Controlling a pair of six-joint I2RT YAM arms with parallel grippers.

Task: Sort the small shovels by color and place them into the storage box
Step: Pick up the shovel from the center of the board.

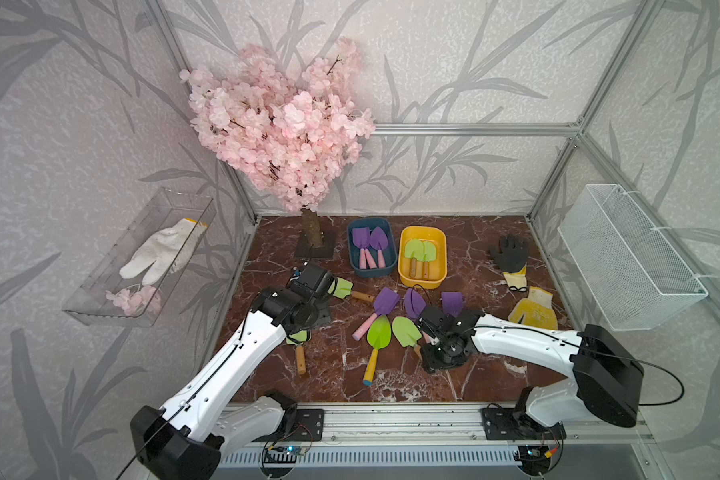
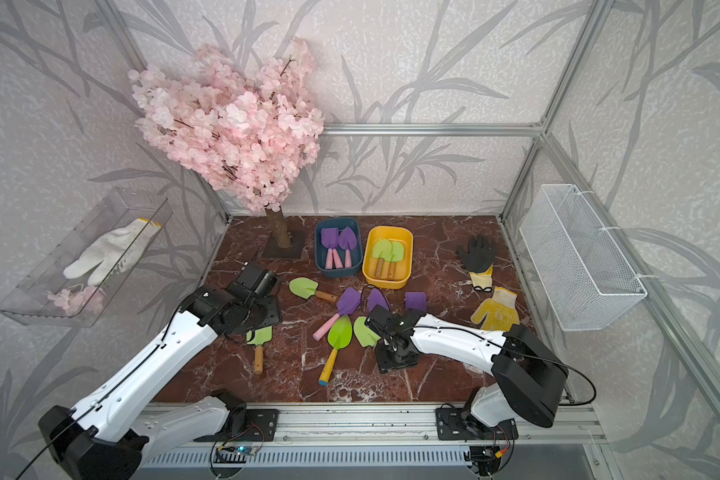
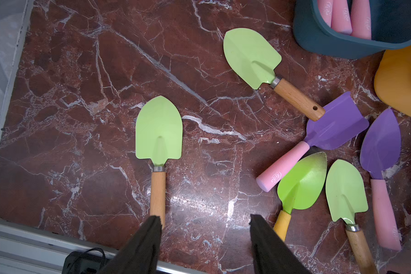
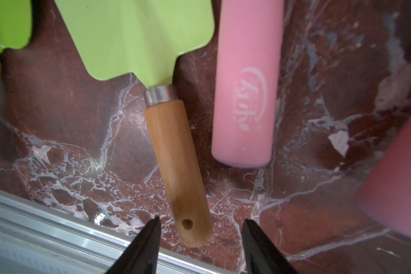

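Currently, my right pincer stands partly open, straddling the butt of a wooden-handled green shovel without clamping it; the handle offers a firmer grip than the thin blade. My left pincer hangs open and empty above the tabletop. The blue bin holds purple shovels and the yellow bin green ones, both at twelve o'clock from the loose shovels.
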